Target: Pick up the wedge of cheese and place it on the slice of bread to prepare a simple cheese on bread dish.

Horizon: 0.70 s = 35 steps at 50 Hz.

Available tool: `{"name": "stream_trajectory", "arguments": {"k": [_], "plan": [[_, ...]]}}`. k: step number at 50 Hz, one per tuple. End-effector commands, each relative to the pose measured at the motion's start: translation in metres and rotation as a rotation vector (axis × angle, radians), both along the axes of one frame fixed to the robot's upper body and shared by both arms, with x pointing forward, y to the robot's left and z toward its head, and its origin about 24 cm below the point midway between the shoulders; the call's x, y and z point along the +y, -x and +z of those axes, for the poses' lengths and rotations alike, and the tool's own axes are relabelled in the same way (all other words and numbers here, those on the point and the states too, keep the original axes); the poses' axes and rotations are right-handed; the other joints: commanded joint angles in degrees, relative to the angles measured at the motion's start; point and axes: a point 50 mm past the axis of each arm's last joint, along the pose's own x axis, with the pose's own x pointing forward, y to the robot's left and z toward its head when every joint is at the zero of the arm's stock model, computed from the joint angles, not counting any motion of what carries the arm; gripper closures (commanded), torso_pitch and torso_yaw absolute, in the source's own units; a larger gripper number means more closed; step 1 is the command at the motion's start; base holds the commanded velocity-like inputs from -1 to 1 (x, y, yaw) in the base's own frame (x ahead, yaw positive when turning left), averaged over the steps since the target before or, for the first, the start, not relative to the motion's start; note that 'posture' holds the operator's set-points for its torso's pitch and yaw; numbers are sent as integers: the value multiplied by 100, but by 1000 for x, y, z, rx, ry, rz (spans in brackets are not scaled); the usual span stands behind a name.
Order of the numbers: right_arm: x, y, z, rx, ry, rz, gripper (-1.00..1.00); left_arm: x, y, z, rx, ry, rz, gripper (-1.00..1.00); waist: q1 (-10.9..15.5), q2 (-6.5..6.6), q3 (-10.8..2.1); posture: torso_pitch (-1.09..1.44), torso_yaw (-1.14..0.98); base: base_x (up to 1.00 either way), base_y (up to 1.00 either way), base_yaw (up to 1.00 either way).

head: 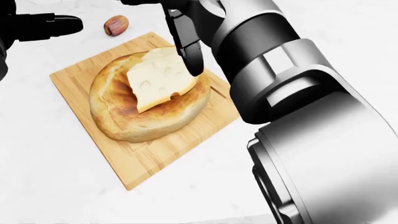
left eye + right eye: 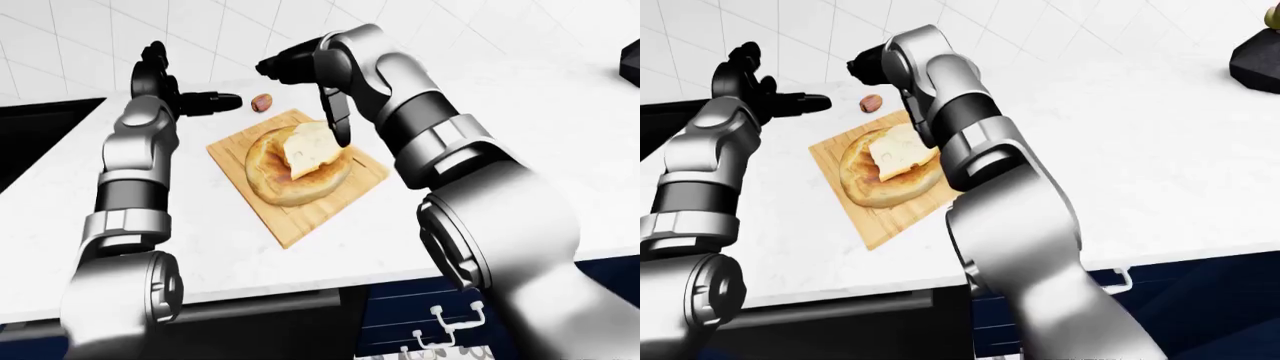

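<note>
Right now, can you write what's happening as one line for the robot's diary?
cheese: lying flat on bread | bread: on cutting board | right hand: open, above cheese | left hand: empty, beside nut

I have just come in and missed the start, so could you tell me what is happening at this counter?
A humanoid robot is making cheese on bread. The wedge of cheese lies flat on the slice of bread, which sits on a wooden cutting board. The right hand hangs just above the cheese with fingers open, one dark fingertip at its edge. The left hand is off the board, near a small nut.
</note>
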Motion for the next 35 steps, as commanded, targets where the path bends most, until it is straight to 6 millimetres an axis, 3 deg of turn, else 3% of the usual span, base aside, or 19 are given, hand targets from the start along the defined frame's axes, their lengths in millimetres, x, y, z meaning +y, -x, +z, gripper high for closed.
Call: {"name": "stream_trajectory", "arguments": {"k": [1,9,14,35], "plan": [[-1,4,26,-86,-33,1,-100,0,4,33,-118,-18,0,-100,-7,40,-202,0,0,0,0,0],[-27,-5,28,-86,-59,-76,-100,0,4,32,-118,-19,0,-100,6,9,-202,0,0,0,0,0],[-48,-8,42,-102,-96,-136,-100,-3,4,34,-119,-21,-4,-100,18,-12,-205,0,0,0,0,0],[-125,-20,43,-113,-261,-339,-100,-19,0,42,-119,-33,-27,-100,91,-172,-212,0,0,0,0,0]]}}
